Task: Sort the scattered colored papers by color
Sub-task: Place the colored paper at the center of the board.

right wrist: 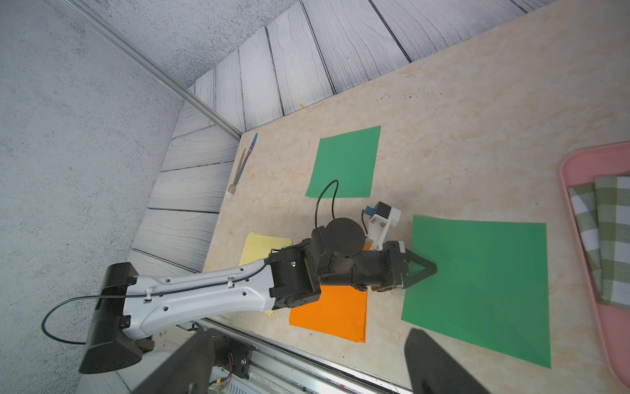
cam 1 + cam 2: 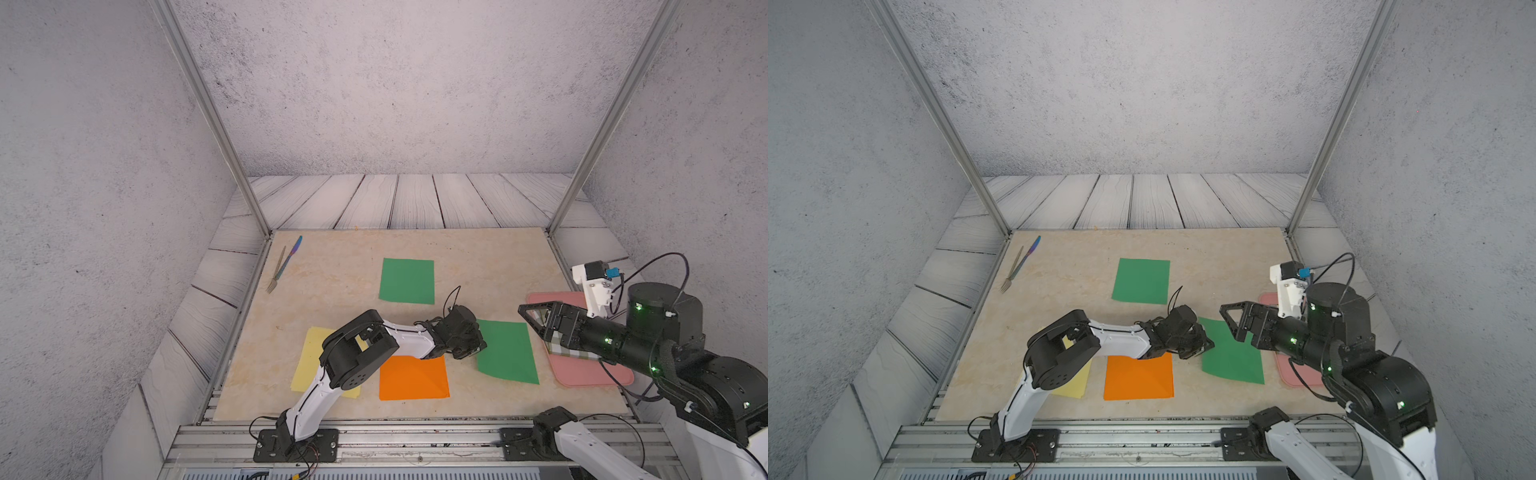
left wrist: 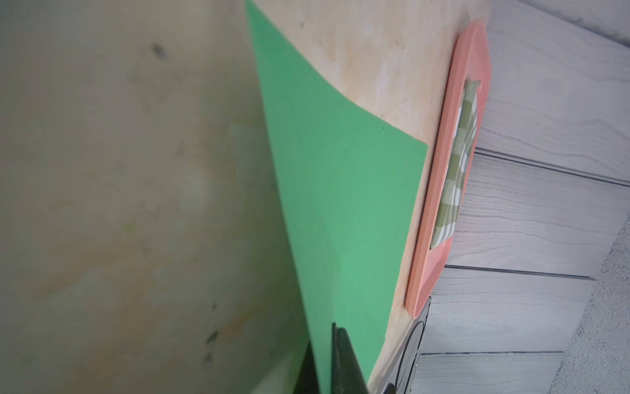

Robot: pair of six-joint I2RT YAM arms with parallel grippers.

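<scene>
My right end effector hangs released over the worktop. My left end effector pinches an edge of the nearer green paper.

Nothing legible shows in any view. The far green paper, the near green paper, the orange paper and the yellow paper are plain-faced. Faint marks on the left arm's round black joint are too small to read.

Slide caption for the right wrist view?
Left gripper shut on the near green paper; far green paper, orange paper and yellow paper lie nearby.
</scene>
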